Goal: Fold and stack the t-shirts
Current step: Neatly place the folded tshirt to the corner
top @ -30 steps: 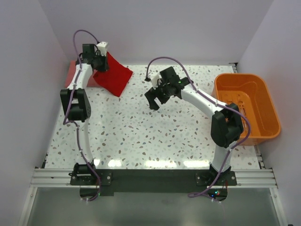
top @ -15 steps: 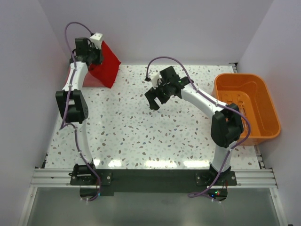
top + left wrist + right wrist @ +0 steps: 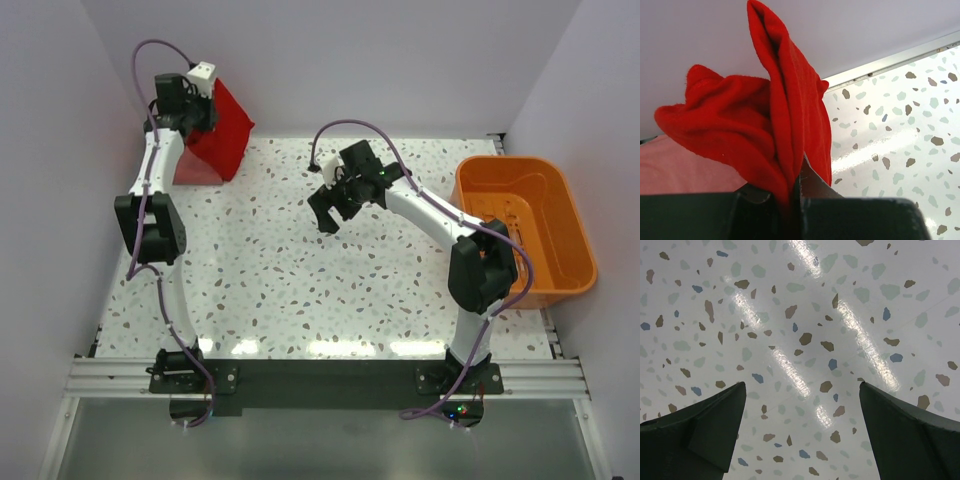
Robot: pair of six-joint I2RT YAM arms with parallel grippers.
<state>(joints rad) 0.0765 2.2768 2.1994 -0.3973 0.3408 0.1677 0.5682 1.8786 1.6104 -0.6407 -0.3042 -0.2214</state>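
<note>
My left gripper (image 3: 205,108) is shut on a folded red t-shirt (image 3: 220,135) and holds it up at the table's far left corner, near the back wall. In the left wrist view the red t-shirt (image 3: 770,125) bunches between the closed jaws (image 3: 796,185). A pink garment (image 3: 685,170) lies below it; in the top view only a sliver (image 3: 152,150) shows behind the arm. My right gripper (image 3: 327,212) is open and empty above the bare table middle; its wrist view shows both fingers (image 3: 705,435) spread over speckled tabletop.
An orange basket (image 3: 530,225) stands at the right edge of the table. The back wall and left wall close in around the left gripper. The speckled tabletop (image 3: 300,270) lies between the arms.
My left gripper has carried the red t-shirt leftward and back, toward the far left corner, and lifted it. The right arm has not moved.
</note>
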